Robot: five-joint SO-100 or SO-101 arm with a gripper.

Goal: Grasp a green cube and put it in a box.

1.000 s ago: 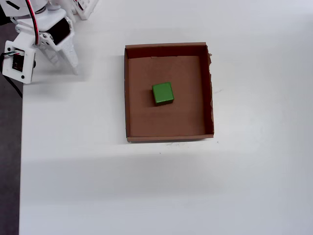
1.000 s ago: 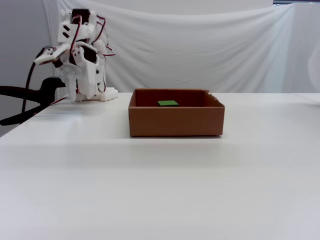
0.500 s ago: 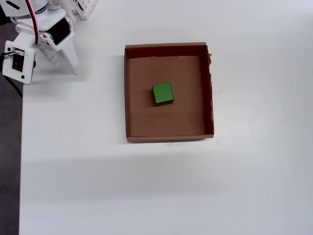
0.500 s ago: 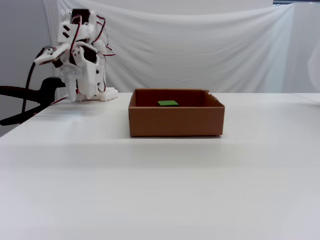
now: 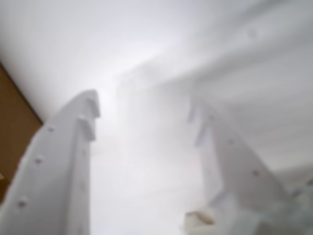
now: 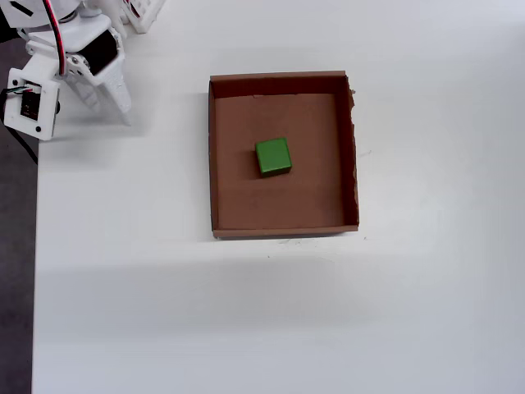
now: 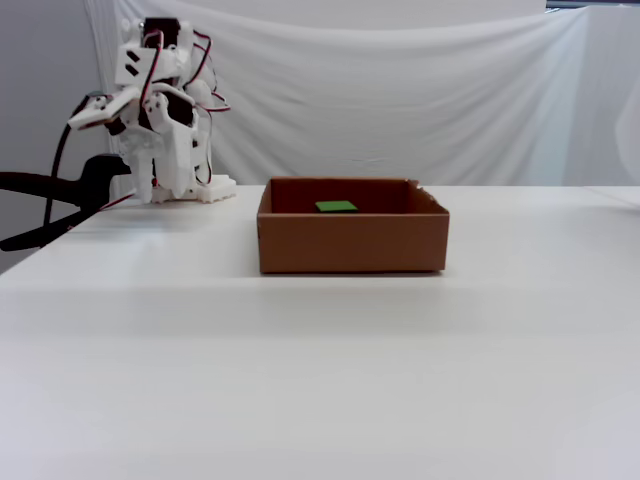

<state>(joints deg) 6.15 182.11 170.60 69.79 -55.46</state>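
Green cube (image 6: 272,156): one item, lying on the floor of the box (image 6: 283,224), near its middle and clear of all four walls; well to the right of your gripper (image 6: 105,103) in the overhead view. In the fixed view you see only the cube's top face (image 7: 336,207) above the box's front wall (image 7: 352,243).

Box: brown cardboard tray, open top, ragged right edge, resting flat on the white counter (image 6: 246,320).

Gripper: folded back at the counter's far left corner, well apart from the box. In the wrist view your gripper (image 5: 145,111) shows two white fingers spread with a clear gap between them and nothing held; a sliver of brown cardboard sits at that view's left edge.
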